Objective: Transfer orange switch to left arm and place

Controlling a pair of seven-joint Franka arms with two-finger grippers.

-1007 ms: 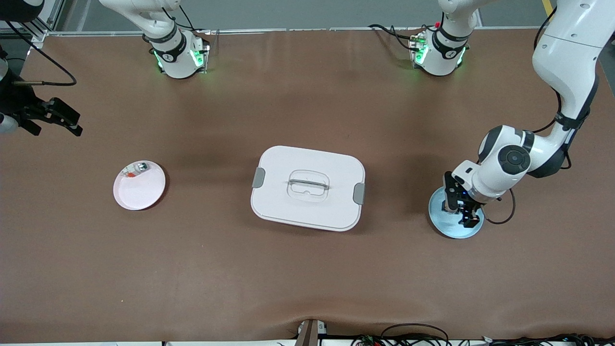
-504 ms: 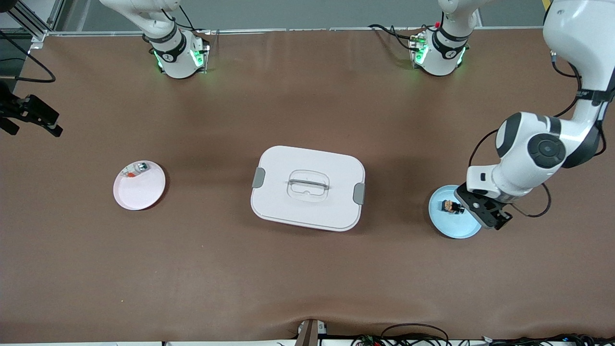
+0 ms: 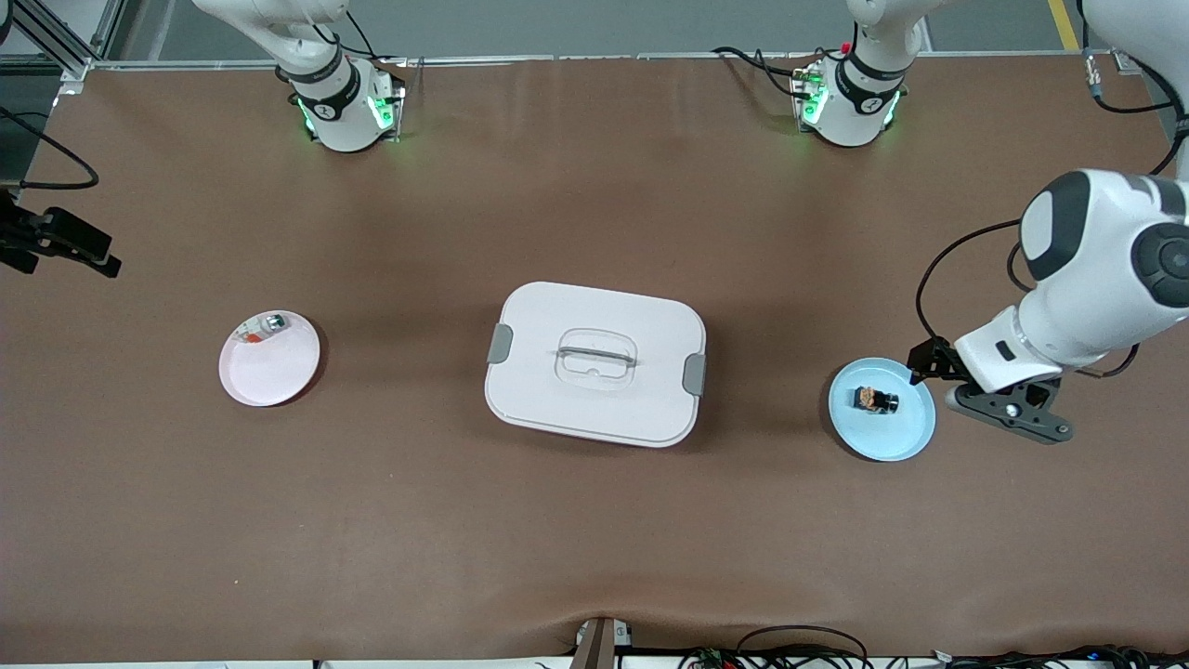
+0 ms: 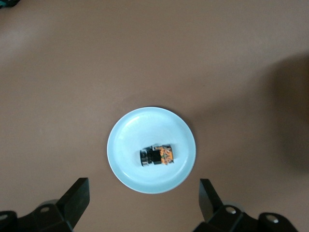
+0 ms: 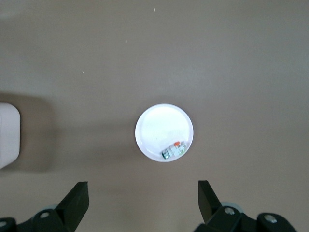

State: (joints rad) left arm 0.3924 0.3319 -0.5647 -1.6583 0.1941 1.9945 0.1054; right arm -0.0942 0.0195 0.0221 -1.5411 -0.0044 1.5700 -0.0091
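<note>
The orange switch (image 3: 876, 400) lies on its side on a small light-blue plate (image 3: 896, 437) near the left arm's end of the table. It also shows in the left wrist view (image 4: 158, 155), black with an orange end. My left gripper (image 3: 1008, 413) is open and empty, raised over the table beside the blue plate; its own view shows the jaws wide apart (image 4: 143, 203). My right gripper (image 3: 60, 243) is open and empty, high at the right arm's end of the table (image 5: 143, 203). The white box (image 3: 594, 362) stands at the table's middle, lid on.
A pale pink plate (image 3: 265, 372) lies toward the right arm's end, with a small silver-green item with a red bit (image 3: 265, 326) at its rim; the right wrist view shows both (image 5: 175, 149). A corner of the box (image 5: 7, 135) shows there too.
My left gripper let go of the orange switch on the blue plate, then rose and drew off toward the left arm's end. My right gripper drew back toward the table's edge.
</note>
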